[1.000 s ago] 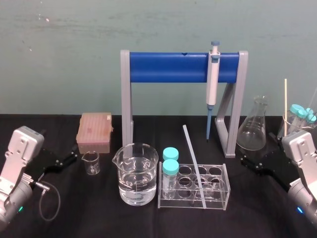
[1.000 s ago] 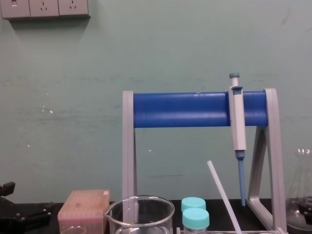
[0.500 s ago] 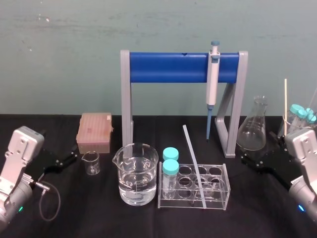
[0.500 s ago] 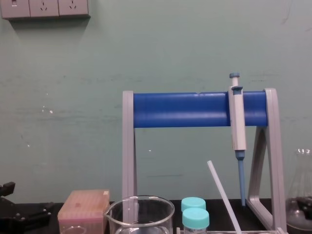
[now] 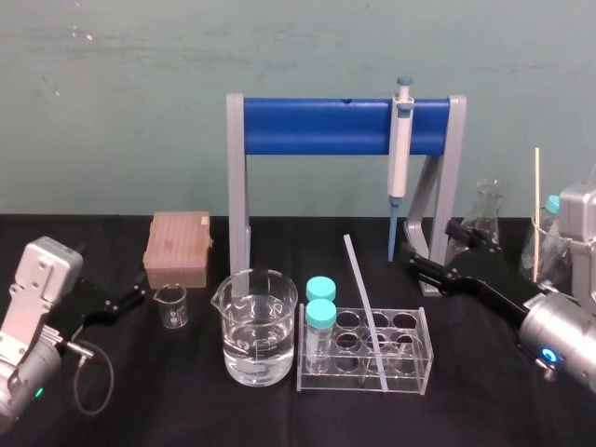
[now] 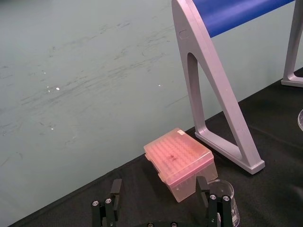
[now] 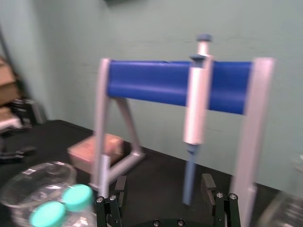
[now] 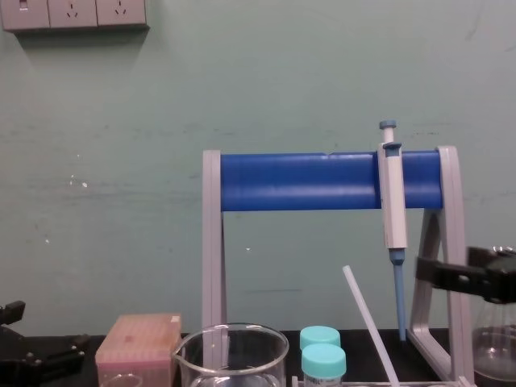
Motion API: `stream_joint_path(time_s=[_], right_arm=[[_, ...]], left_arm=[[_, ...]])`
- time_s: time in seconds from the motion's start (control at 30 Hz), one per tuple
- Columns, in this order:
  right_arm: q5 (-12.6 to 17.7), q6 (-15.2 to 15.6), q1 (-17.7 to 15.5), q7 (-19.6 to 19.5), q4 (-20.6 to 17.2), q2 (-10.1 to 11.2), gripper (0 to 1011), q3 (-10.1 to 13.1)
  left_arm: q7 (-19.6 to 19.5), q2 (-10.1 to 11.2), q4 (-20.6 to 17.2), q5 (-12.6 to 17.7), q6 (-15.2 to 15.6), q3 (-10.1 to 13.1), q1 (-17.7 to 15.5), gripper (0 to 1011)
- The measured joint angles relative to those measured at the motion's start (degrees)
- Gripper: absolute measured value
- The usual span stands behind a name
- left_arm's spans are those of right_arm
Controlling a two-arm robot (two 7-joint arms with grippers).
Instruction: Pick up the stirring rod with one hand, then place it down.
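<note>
A: Where is the long, thin, translucent white stirring rod [image 5: 361,298]?

B: It stands propped at a slant in the clear acrylic test-tube rack [image 5: 421,358], foot down in a well. From the right end effector [image 7: 164,179] it lies off to the left and somewhat nearer the robot. The rod's free upper end is the closest part, near the fingertips but apart from them.

A: And that black, blocky-fingered end effector itself?

B: Its fingers are spread apart with nothing between them, and it hovers above the black worktop [image 5: 186,400]. The grey-and-blue pipette [image 5: 400,158] hangs on its stand straight ahead of it. The left end effector [image 6: 159,182] rests idle far off to the left, its fingers also apart and empty.

A: How will the rod handle?

B: I'd judge it very light and stiff. It looks smooth, so it is likely slippery, and brittle if it is glass. Being so thin, it needs the fingers closed squarely across it, or it may roll or pivot out.

A: Where should it be gripped?

B: On the bare upper stretch above the rack. That keeps clear of the two teal-capped tubes [image 5: 320,312], which stand beyond the rod. I'd then draw it out along its own slant, so the foot doesn't lever against the rack.
</note>
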Motion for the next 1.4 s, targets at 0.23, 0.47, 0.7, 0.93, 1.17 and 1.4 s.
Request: stream_joint_path(time_s=[0.23, 0.47, 0.7, 0.93, 1.17, 1.4], right_arm=[[1.13, 4.51, 2.62, 4.96, -0.4, -0.95, 1002, -1.58], [-0.7, 9.54, 4.78, 5.55, 0.08, -1.85, 1002, -3.87], [-2.66, 12.31, 7.41, 5.84, 2.21, -3.33, 1002, -6.1], [-4.12, 13.79, 9.34, 6.46, 4.18, -4.59, 1002, -7.52], [-5.02, 14.38, 9.65, 6.23, 4.72, -5.09, 1002, -7.7], [-5.18, 14.4, 9.65, 6.05, 4.73, -5.09, 1002, -7.71]], left_arm=[[0.0, 0.0, 0.0, 0.0, 0.0, 0.0, 0.0, 1000], [0.0, 0.0, 0.0, 0.0, 0.0, 0.0, 0.0, 1000], [0.0, 0.0, 0.0, 0.0, 0.0, 0.0, 0.0, 1000], [0.0, 0.0, 0.0, 0.0, 0.0, 0.0, 0.0, 1000], [0.0, 0.0, 0.0, 0.0, 0.0, 0.0, 0.0, 1000], [0.0, 0.0, 0.0, 0.0, 0.0, 0.0, 0.0, 1000]])
